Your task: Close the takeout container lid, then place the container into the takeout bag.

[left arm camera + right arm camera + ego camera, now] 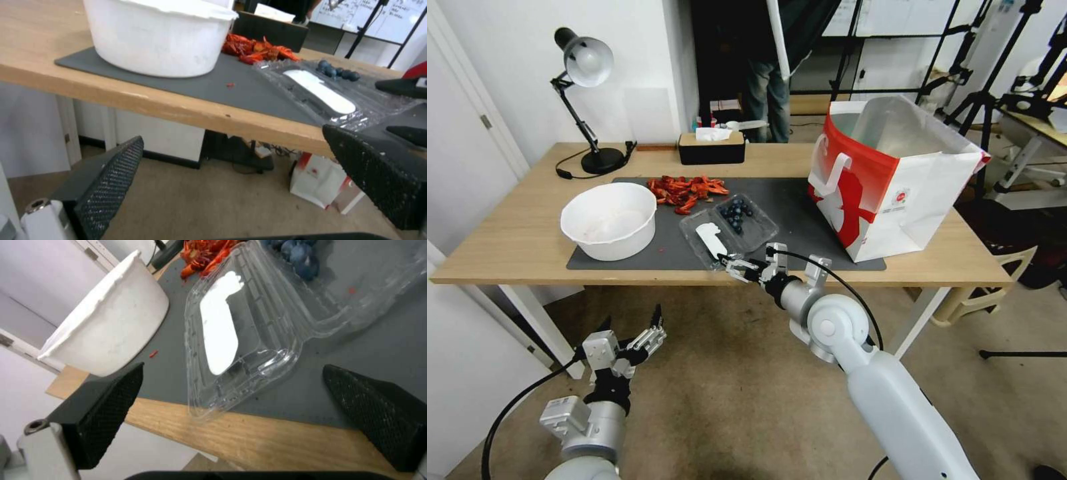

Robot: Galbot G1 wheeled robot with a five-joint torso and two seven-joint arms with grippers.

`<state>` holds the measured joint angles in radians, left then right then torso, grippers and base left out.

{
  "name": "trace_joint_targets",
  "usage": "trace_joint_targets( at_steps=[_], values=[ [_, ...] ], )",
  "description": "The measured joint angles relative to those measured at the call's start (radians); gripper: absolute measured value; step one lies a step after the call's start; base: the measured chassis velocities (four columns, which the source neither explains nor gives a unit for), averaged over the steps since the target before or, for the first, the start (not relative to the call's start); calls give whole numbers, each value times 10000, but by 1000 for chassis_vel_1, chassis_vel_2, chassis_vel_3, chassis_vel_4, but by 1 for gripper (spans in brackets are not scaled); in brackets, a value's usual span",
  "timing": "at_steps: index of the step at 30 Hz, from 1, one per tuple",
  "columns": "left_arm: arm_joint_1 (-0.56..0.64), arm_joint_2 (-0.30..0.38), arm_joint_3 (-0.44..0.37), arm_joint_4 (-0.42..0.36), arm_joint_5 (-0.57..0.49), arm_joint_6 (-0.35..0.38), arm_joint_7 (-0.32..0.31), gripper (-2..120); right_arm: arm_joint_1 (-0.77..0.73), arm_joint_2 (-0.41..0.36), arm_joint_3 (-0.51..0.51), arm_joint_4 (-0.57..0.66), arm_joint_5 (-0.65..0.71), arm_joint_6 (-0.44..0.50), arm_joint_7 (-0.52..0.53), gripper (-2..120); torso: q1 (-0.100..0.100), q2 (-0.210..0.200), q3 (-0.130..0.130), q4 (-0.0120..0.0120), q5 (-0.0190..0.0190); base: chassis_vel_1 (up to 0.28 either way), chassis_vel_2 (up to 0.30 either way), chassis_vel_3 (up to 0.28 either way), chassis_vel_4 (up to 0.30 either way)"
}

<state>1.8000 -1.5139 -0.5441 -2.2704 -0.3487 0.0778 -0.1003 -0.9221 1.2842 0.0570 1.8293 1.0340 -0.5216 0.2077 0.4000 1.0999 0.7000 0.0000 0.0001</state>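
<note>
The takeout container (740, 217) lies open on the grey mat (800, 200), dark blueberries (737, 212) in its far half. Its lid (710, 241), clear plastic with a white oblong sticker, lies flat toward the table's front edge. My right gripper (728, 265) is open at that front edge, and the right wrist view shows the lid's corner (231, 340) lying between its spread fingers (111, 406) without contact. The takeout bag (894, 180) stands upright and open at the right of the mat. My left gripper (634, 327) is held open in front of the table edge, holding nothing.
A round white bowl (608, 220) sits left of the container, with a pile of red pieces (684, 189) behind it. A desk lamp (587, 100) and a black tissue box (712, 147) stand at the back. Another white bag (320, 180) stands on the floor under the table.
</note>
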Motion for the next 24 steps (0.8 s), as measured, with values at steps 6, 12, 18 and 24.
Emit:
trace_joint_targets(
  at_steps=[6, 12, 18, 24],
  values=[
    [-46, -11, 32, 94, -2, -1, -17, 100, 156, 22, -84, -130, 97, -99, 45, 100, 0, 0, 0, -1, -1, 0, 0, 0, 0],
    [-70, 36, 14, 128, -6, -17, -29, 100, 359, 98, -206, -315, 189, -170, 93, 100, -1, 0, 0, 0, -1, 0, 0, 0, 0],
    [-29, 66, -16, 136, -8, -87, -47, 100, 679, 422, -473, -676, 239, -264, 184, 100, -1, 0, -1, -1, -1, 0, 0, 0, 0],
    [-10, 50, -12, 162, -6, -210, -48, 100, 841, 606, -640, -835, 241, -221, 163, 100, 0, 0, 0, 1, -1, 0, 0, 0, 0]
  ],
)
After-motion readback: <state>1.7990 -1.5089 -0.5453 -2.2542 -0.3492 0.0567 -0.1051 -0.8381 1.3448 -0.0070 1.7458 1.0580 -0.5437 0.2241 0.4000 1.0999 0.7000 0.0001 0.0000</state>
